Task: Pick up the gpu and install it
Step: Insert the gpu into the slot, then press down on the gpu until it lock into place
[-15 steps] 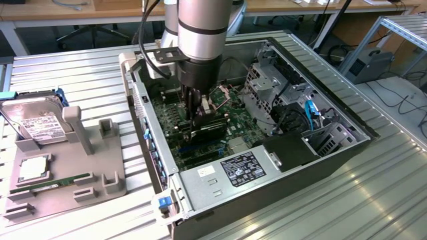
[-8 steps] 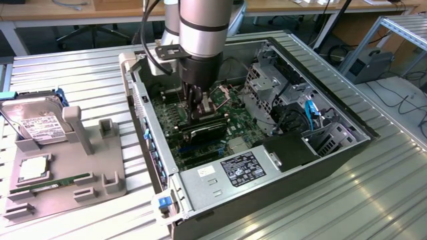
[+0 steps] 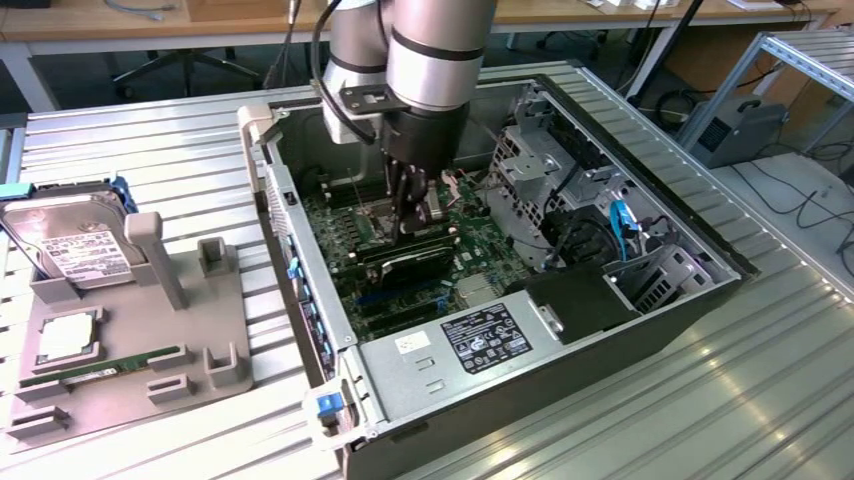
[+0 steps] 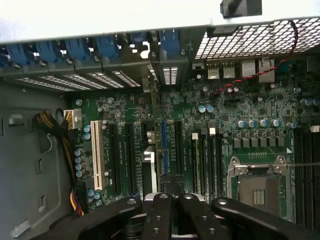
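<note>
We see the arm reaching down into the open computer case (image 3: 641,300), which lies on its side on the ribbed metal desk (image 3: 160,170). The gripper (image 3: 411,215) hangs low over the motherboard (image 3: 467,235), its jaws closed and empty near the upper edge of the gpu (image 3: 400,262). The card stands on edge among the expansion slots, dark and thin, running along the board. In the wrist view the gripper (image 4: 172,197) is closed and empty near the card's top edge (image 4: 158,150), and the card lines up with the slot rows toward the rear bracket openings. On the exterior view's left, a grey fixture tray (image 3: 107,385) holds the hard drive (image 3: 74,245), a green memory stick (image 3: 100,372) and a processor (image 3: 67,338).
</note>
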{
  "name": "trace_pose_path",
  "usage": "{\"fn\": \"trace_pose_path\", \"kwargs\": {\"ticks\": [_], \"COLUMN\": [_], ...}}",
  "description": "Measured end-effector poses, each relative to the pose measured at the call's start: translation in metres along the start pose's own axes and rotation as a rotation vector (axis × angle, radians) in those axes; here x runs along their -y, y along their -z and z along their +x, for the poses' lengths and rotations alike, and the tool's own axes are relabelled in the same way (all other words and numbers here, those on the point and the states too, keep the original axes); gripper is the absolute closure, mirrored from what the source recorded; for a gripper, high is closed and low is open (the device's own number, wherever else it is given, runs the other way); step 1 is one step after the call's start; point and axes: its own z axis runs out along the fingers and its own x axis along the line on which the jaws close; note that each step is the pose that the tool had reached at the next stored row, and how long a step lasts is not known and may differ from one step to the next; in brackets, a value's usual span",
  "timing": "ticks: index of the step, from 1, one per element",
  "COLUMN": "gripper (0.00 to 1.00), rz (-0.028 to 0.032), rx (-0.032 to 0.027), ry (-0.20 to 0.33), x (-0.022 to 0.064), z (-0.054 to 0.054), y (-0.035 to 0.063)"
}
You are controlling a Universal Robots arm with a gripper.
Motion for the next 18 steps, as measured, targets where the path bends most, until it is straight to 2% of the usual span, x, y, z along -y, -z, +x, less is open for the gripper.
{"fn": "trace_pose_path", "kwargs": {"ticks": [3, 9, 18], "gripper": [0.89, 0.89, 0.89], "rz": [-0.0033, -0.0034, -0.0019], "rx": [-0.0002, -0.0003, -0.0008], "ry": [0.0, 0.0, 0.0], "x": [0.0026, 0.0026, -0.0146], "z": [0.0, 0.0, 0.011], "y": [0.0001, 0.0002, -0.0015]}}
